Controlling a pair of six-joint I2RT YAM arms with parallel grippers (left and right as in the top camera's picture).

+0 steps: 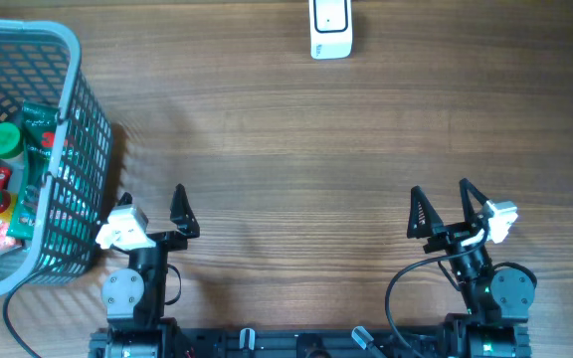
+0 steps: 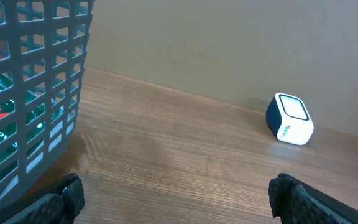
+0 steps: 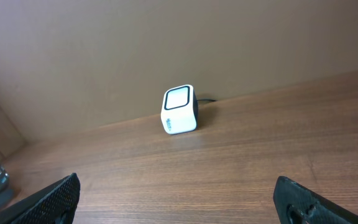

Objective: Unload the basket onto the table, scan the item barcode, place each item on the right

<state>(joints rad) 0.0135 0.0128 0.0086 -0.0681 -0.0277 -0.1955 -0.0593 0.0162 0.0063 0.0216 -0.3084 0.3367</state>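
A wooden surface [image 1: 286, 149] fills the overhead view, bare across its middle. At its left edge stands a grey-blue mesh basket [image 1: 78, 199], the biggest thing on it. Its tall lattice wall rises between the goods inside and the open wood.

The left end effector [image 1: 152, 199] sits near the front edge, just beside the basket's near right corner. In the left wrist view the basket wall [image 2: 36, 93] fills the left side, and green and red packaging shows only through the holes. The right end effector [image 1: 441, 192] sits near the front edge on the opposite side, well apart from the basket.

A small white scanner [image 1: 330, 28] stands at the far edge, a little right of centre. Nothing lies between it and either end effector. Both wrist views show it upright with its dark-rimmed window facing up and toward the arms.

The items to scan lie inside the basket. Among them are a green packet [image 1: 40, 124], a green-capped bottle [image 1: 5, 139] and some red-labelled packs lower down. All are to the left of the left end effector and behind the mesh.

Both end effectors are spread wide, fingers well apart, holding and touching nothing.
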